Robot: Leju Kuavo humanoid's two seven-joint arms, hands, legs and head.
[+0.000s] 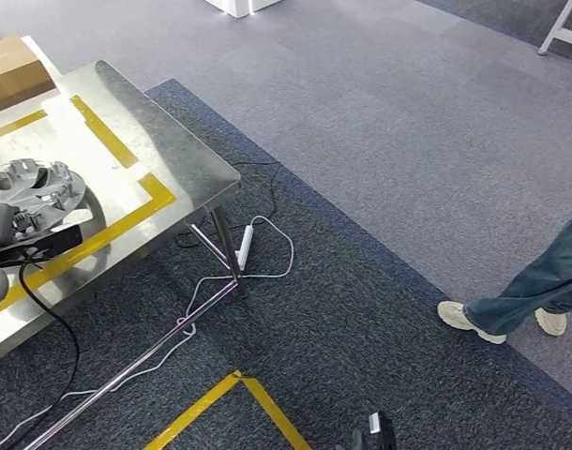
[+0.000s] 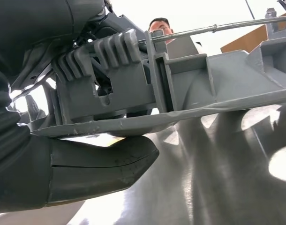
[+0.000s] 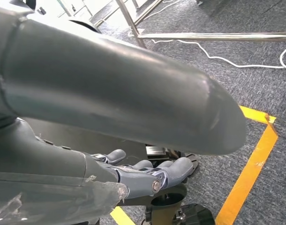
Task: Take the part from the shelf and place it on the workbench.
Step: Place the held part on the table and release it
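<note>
My left hand (image 2: pixel 63 154) holds the grey part (image 1: pixel 32 192), thumb under its flat edge. The part sits low over the shiny bench (image 1: pixel 163 150), long side flat along it. My right hand (image 3: pixel 148 176) hangs by the floor, fingers loose, holding nothing.

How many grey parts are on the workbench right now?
1: the grey part lies at the near left of the workbench, with the left hand holding its edge. More may sit beyond the head view's left edge.

Cardboard box (image 1: pixel 10 70) at the far table corner, white power strip (image 1: pixel 245 246) underneath, person's shoes (image 1: pixel 469 321) nearby.
</note>
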